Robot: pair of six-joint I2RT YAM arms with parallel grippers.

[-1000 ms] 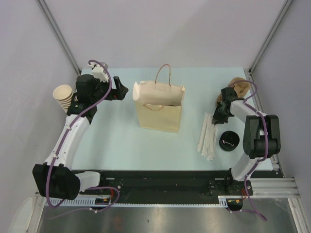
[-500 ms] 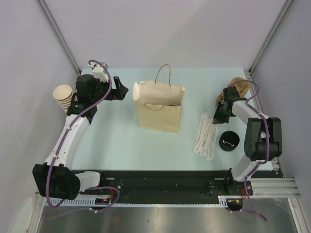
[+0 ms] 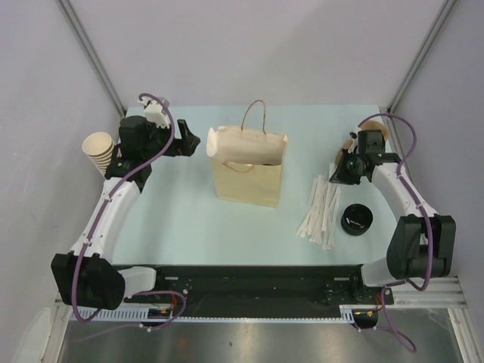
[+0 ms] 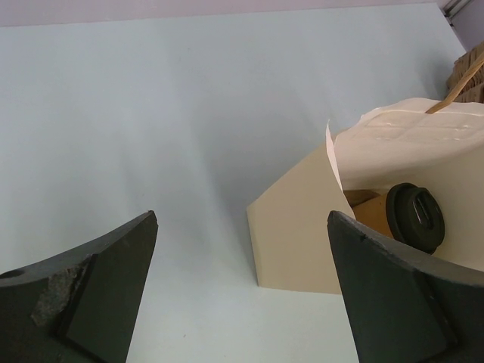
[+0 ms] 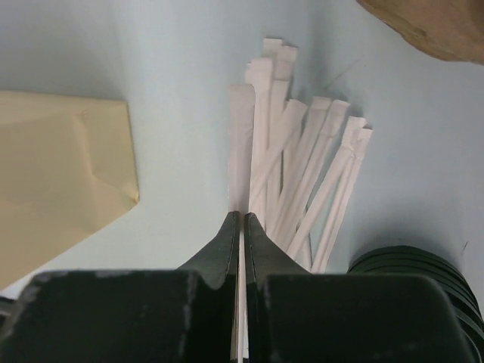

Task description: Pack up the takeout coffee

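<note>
left gripper (image 3: 190, 142): jaws spread wide, holding nothing, hanging above the table (image 3: 174, 219)
ahead of left gripper: the paper bag (image 4: 295, 242) stands upright just ahead and off to the right of its fingers, apart from them, with its open mouth in view
inside the bag: a pale sheet (image 4: 408, 144) curves over the top; under it a black round lid (image 4: 414, 217) sits against a tan-brown surface
takeout cup: cannot be picked out for certain; the tan-brown surface by the lid in the bag may be it, but too little shows
behind left gripper: stack of tan cups (image 3: 98, 151) at the table's edge, back past the wrist
right gripper (image 5: 242, 218): closed, pinching a single straw (image 5: 240, 136) partway along its length, a thin white strip between its fingers
wrapped straws (image 5: 302, 174): fanned flat on the table, straight ahead of the right gripper and slightly to its right
carrier tray (image 5: 439, 23): beyond the straws' far ends, ahead and to the right of the right gripper, not touching them; mostly hidden by the arm in the top view
black lids (image 5: 408, 265): close on the right gripper's right, just beside the straws' near ends
to the right gripper's left: a corner of the paper bag, apart from the straws
</note>
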